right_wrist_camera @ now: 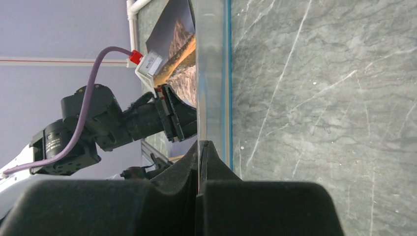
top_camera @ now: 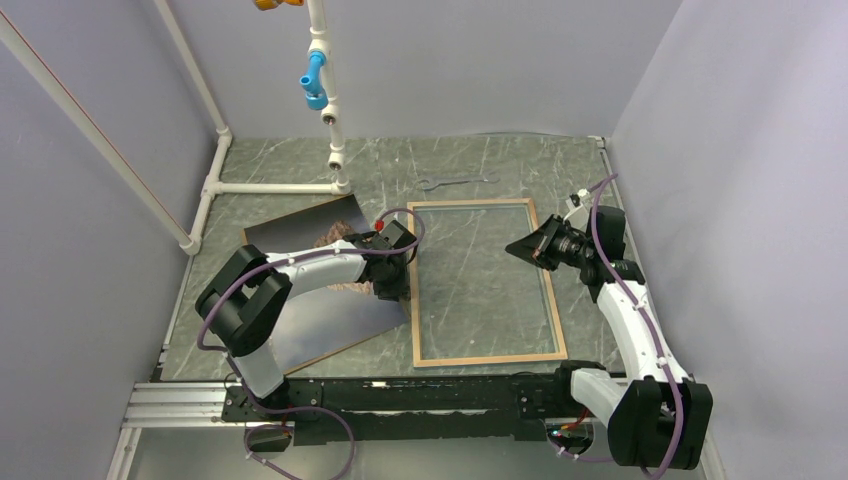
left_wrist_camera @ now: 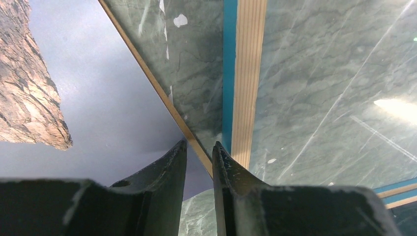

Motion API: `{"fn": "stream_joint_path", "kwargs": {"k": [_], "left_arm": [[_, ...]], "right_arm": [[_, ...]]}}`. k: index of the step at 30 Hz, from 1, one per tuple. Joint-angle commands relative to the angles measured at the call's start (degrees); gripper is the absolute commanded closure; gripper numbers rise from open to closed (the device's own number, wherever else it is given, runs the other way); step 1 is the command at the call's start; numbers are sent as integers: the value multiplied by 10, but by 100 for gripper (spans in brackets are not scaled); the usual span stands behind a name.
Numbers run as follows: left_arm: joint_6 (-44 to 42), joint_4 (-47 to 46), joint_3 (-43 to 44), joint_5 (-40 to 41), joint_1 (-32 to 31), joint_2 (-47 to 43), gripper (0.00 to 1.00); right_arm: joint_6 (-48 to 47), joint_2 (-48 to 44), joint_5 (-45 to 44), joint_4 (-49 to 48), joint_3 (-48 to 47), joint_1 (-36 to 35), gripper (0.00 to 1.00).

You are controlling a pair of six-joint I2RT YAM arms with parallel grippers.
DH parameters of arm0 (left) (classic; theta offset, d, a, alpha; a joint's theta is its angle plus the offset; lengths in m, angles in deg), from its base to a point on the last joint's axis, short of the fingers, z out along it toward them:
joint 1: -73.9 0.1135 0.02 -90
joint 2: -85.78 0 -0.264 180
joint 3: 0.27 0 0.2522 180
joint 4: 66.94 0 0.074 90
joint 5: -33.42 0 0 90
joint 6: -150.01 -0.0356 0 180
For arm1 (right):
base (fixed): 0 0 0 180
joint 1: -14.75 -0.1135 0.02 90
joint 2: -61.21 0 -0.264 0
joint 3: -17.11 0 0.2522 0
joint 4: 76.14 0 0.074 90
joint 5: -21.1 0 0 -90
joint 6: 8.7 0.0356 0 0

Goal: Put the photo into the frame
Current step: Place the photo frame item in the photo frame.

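The photo [top_camera: 330, 312], a mountain under grey sky, lies picture side up at the left [left_wrist_camera: 98, 88], with a thin tan strip [left_wrist_camera: 147, 73] along its edge. The frame [top_camera: 487, 357] lies beside it with its tan wood back up and a blue side [left_wrist_camera: 248, 73]. My left gripper [top_camera: 392, 285] points down over the photo's right edge. Its fingers stand narrowly apart [left_wrist_camera: 199, 147] astride that edge and pinch nothing. My right gripper [top_camera: 515, 248] hovers over the frame's right half. It is shut [right_wrist_camera: 201, 143] on a thin clear sheet [right_wrist_camera: 209, 73], seen nearly edge-on.
A metal wrench [top_camera: 455, 181] lies behind the frame on the green marbled table. A white pipe stand [top_camera: 335, 120] with a blue fitting rises at the back left. Grey walls close in on the left, back and right.
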Motion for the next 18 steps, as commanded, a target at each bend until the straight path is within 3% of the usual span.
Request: {"fn": "stream_joint_path", "kwargs": {"k": [1, 18], "left_arm": [[-13, 10, 12, 9, -3, 11, 69], [-16, 18, 22, 9, -6, 24, 69]], "right_arm": [[-17, -18, -13, 14, -7, -2, 100], [-40, -6, -10, 2, 19, -2, 100]]}}
